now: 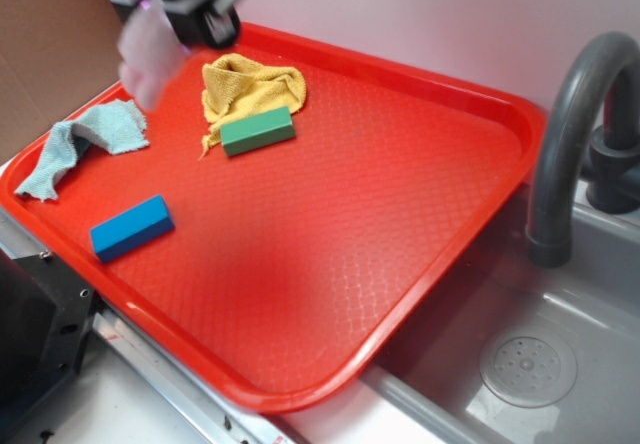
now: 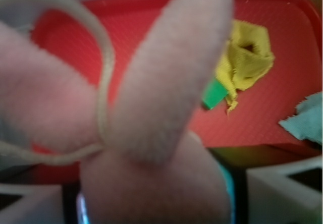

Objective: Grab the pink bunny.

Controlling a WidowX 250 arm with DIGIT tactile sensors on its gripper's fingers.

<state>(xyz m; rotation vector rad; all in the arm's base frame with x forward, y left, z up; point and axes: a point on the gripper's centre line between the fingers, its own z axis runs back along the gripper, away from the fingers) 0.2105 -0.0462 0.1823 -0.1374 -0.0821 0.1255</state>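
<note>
The pink bunny (image 1: 148, 52) hangs lengthwise straight below the gripper (image 1: 172, 9), ears (image 2: 169, 77) toward the wrist camera, pinched between the jaws, clear above the red tray (image 1: 400, 194)

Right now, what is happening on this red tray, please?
The robot's gripper is at the tray's far left corner, holding the pink bunny, which hangs blurred below it, above the tray. In the wrist view the bunny's ears and loop string fill the frame. On the tray lie a green block against a yellow cloth, a blue block, and a light blue cloth at the left rim. A sink is on the right.
</note>
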